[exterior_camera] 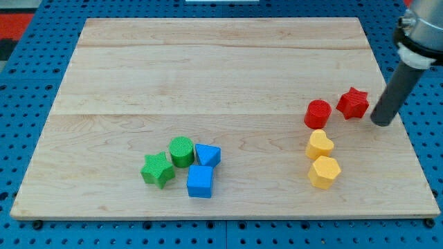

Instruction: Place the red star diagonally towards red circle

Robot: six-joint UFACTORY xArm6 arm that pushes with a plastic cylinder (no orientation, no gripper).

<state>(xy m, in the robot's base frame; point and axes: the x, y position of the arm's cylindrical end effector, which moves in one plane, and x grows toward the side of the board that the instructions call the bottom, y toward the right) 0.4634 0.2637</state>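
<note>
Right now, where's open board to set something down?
Bare wood spans the whole top and left, above the green star cluster. Crowded at right: red star, red circle, yellow blocks, with my tip beside the star.

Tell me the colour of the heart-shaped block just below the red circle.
Yellow: the heart-shaped block is plain yellow, clearest in the camera view.

Eight small coloured blocks lay on the pale wooden counter, two of each colour. Two were red: one red star block and one red circle block. Two were yellow: one yellow heart block and one yellow hexagon block. Two were green: one green star block and one green cylinder block. Two were blue: one blue cube block and one blue wedge-like block.
</note>
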